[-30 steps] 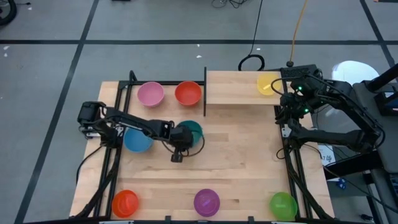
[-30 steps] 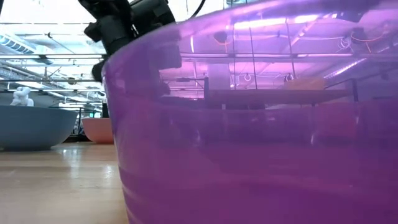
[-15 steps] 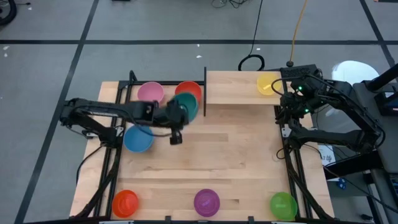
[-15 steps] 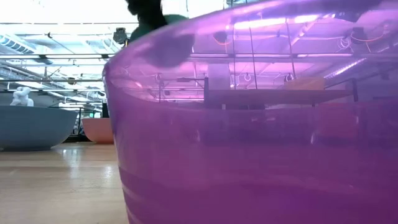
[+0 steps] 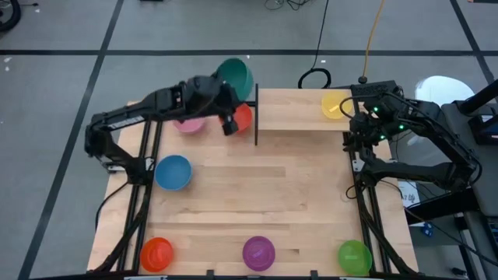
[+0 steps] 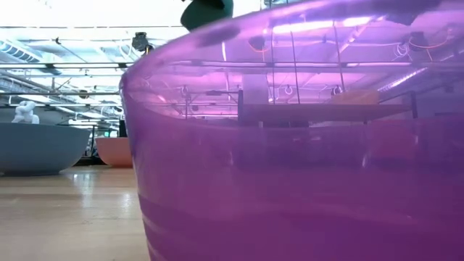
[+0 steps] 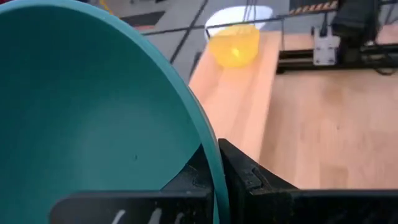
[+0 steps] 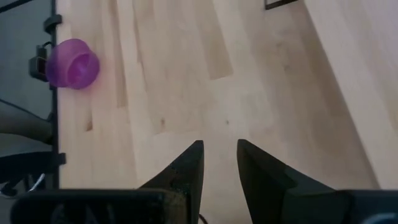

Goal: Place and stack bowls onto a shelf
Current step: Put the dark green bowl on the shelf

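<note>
The left gripper point(image 5: 228, 117) is clamped on the rim of the teal bowl point(image 5: 236, 75), one finger inside the wall and one outside, as the left wrist view shows, and the bowl is held tilted in the air at the far edge of the surface point(image 5: 296, 194), just beside the near end of the shelf point(image 5: 299, 109). Directly under the arm, the red bowl point(image 5: 243, 118) and the pink bowl point(image 5: 187, 123) sit by the far left corner. The yellow bowl point(image 5: 335, 103) rests on the shelf at its right end. The blue bowl point(image 5: 173, 172) lies near the left edge, and the orange bowl point(image 5: 156, 253), the purple bowl point(image 5: 258, 252) and the green bowl point(image 5: 354, 255) are spread along the near edge. The right gripper point(image 8: 217, 163) waits above the right edge with its fingers slightly apart and nothing between them. The bowl is judged to be light, stiff, thin-walled plastic with a smooth, probably slippery skin; a pinch across the rim is the natural hold, though the bowl may pivot in such a grip. It is unlikely to break if dropped, but it could roll or skid.
</note>
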